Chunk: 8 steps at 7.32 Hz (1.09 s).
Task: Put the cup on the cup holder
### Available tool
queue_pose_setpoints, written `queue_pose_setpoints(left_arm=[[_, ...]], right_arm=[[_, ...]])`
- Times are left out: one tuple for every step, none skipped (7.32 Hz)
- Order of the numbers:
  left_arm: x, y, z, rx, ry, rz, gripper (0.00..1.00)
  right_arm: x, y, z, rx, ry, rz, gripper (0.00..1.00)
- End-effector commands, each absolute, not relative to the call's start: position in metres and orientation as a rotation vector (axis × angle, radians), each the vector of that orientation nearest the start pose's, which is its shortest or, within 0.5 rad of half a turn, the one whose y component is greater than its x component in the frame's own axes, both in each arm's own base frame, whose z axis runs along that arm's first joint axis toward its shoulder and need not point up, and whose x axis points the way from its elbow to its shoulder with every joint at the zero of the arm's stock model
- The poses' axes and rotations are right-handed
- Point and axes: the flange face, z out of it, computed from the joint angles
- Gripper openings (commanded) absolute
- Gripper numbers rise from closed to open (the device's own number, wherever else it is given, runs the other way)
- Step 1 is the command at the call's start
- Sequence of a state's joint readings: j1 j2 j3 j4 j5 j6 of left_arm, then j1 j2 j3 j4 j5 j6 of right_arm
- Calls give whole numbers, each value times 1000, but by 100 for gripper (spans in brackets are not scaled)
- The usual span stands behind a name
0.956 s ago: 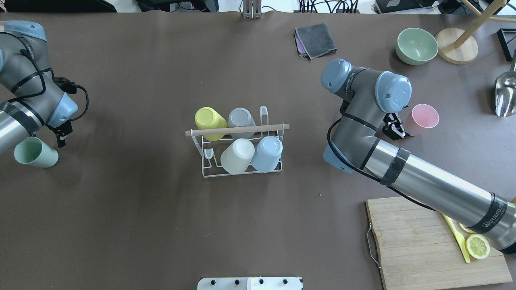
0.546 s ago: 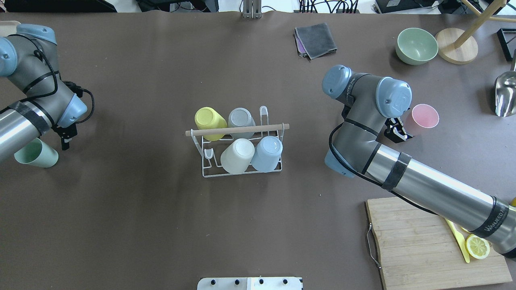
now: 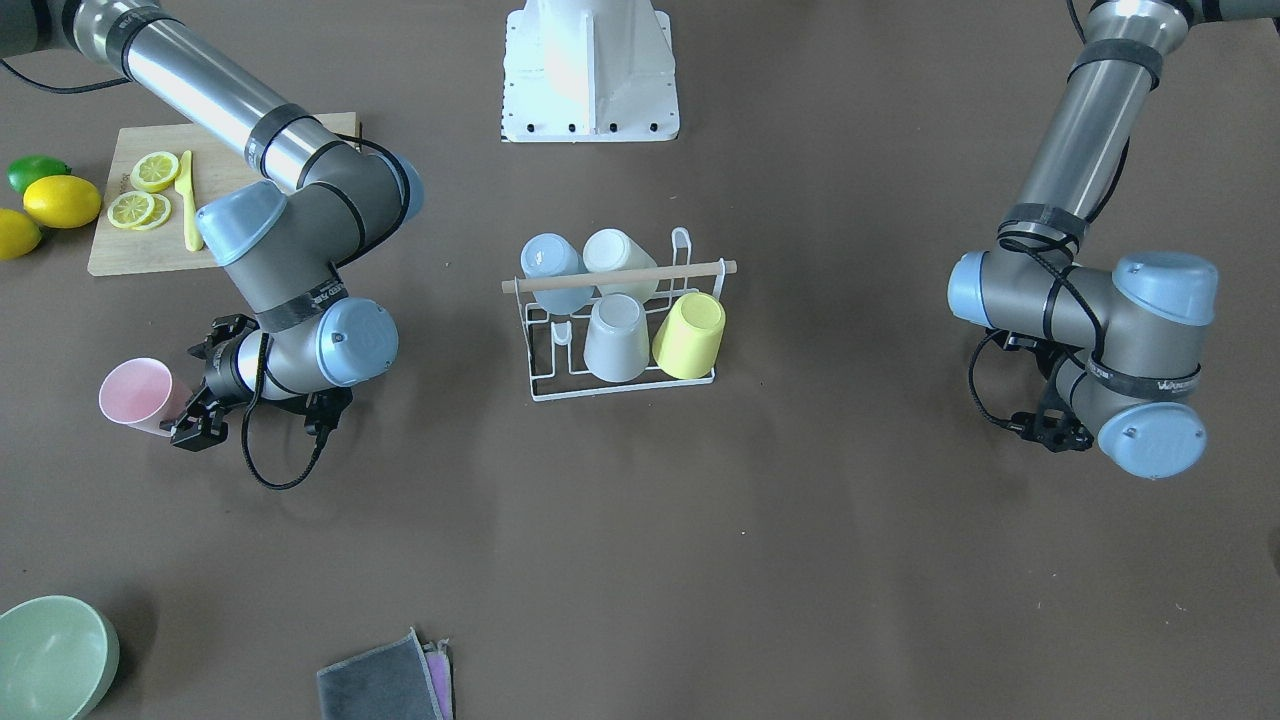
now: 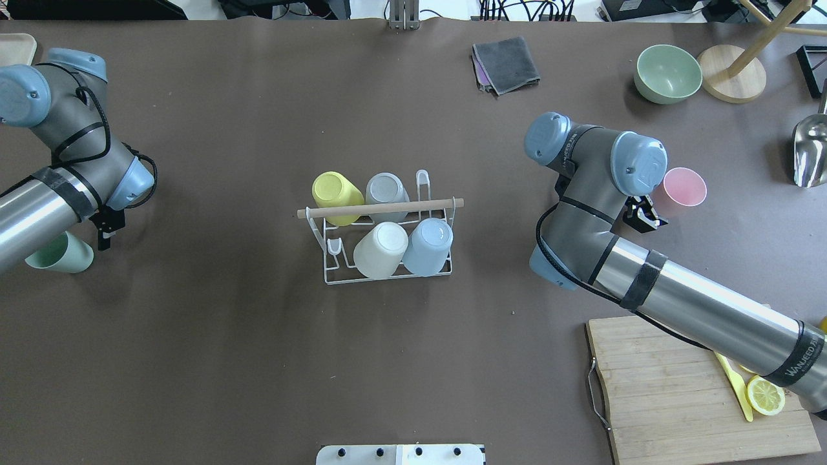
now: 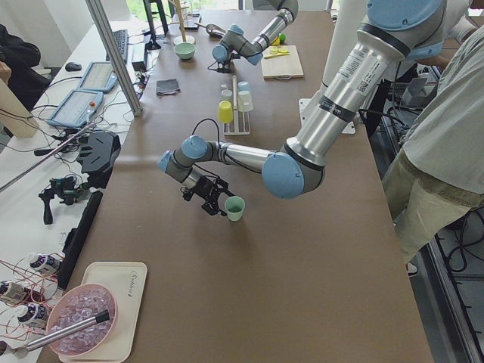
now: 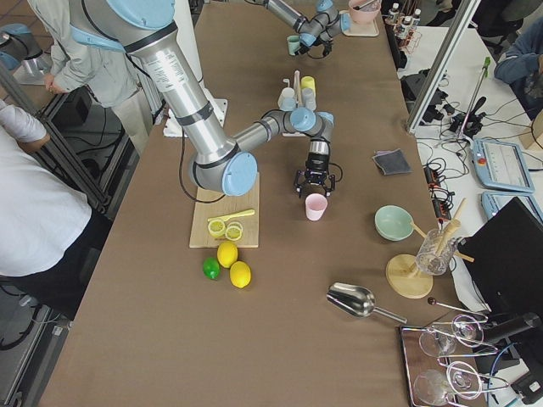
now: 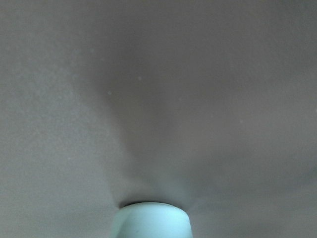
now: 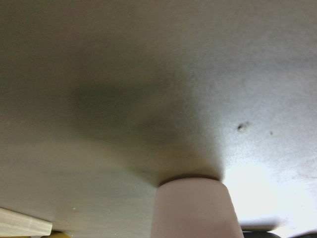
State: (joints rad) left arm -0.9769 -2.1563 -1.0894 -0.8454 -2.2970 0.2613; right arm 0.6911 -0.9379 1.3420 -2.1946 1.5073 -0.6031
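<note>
Holding four upturned cups (image 4: 381, 249), cup holder (image 4: 381, 208), right hand (image 4: 643, 216) beside pink cup (image 4: 685, 186), left hand (image 4: 105, 234) beside green cup (image 4: 68, 256), both grippers open and empty.

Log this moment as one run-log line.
left tool beside green cup | right tool beside pink cup | cup holder: four cups, two prongs free

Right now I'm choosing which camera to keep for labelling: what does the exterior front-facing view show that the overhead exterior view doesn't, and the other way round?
Only the front-facing view shows the lime and the lemons in full. Only the overhead view shows the green cup, the metal scoop and the wooden stand. Both show the cup holder carrying four upturned cups, the pink cup, the green bowl, the grey cloth and the cutting board.
</note>
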Motion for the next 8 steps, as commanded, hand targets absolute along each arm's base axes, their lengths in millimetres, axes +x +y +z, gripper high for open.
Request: queue_pose_setpoints(left_arm=[[316,-584,595,-716,577,589,98],[320,-581,597,-722,574,595,98],[324,-578,599,-727,571,601,98],[328,-575,602,-735,566,606,98],[328,-575,602,-736,566,605,98],[326,-573,603,-748,561,600,98],[326,-573,603,-747,562,602,98],[326,-572,605,-750,555,604,98]], right_arm=[[-438,-546,480,-224,123,-1484,100],[-435,-549,483,-214,125,-1483,100],[-432,-548,490,-214,127,-1483,100],[-430,-548,495,-219,127,-1481,100],[-430,-548,499,-206,136,-1482,100],[-428,-548,503,-207,143,-1482,100],[-428,-548,506,-203,144,-1483,100],[-426,-548,508,-202,143,-1481,100]])
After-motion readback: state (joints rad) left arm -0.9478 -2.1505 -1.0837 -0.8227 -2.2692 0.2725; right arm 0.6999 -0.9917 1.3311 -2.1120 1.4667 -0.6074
